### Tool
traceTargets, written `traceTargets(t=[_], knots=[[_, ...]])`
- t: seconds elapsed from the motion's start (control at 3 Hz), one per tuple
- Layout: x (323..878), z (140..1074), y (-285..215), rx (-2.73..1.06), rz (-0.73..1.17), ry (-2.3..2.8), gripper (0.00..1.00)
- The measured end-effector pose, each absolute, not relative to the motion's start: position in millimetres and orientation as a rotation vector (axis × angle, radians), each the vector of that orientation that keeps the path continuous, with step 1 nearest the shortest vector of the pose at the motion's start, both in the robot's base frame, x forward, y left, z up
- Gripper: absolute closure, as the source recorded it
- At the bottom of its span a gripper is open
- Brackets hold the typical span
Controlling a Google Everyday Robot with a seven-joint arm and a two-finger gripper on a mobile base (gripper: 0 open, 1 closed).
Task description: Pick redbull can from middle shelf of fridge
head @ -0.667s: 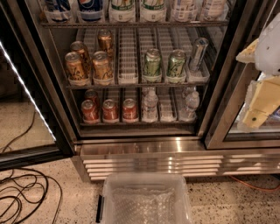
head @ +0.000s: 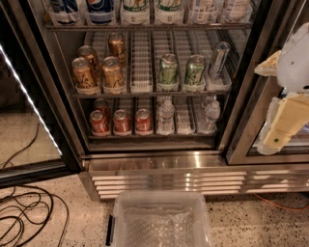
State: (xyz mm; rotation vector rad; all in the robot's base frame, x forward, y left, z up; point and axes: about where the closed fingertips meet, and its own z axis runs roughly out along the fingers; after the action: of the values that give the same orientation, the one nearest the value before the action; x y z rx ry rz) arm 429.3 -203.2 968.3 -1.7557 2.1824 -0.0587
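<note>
The redbull can is slim and silvery-blue. It stands leaning slightly at the right end of the middle shelf inside the open fridge. Two green cans stand to its left, and several gold cans fill the shelf's left lanes. My gripper, pale yellow under a white arm part, hangs at the right edge of the view in front of the fridge's right glass door. It is to the right of the can and lower, outside the fridge and apart from the can.
Large bottles line the top rack. Red cans and water bottles fill the bottom rack. A clear plastic bin sits on the floor in front. The open door stands at the left, with black cables on the floor.
</note>
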Motion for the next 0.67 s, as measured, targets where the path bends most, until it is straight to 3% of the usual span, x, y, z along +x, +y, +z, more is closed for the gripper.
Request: traceTargets(t=[0.67], knots=[[390, 915, -151, -1.621, 0.098, 2.077, 0.00]])
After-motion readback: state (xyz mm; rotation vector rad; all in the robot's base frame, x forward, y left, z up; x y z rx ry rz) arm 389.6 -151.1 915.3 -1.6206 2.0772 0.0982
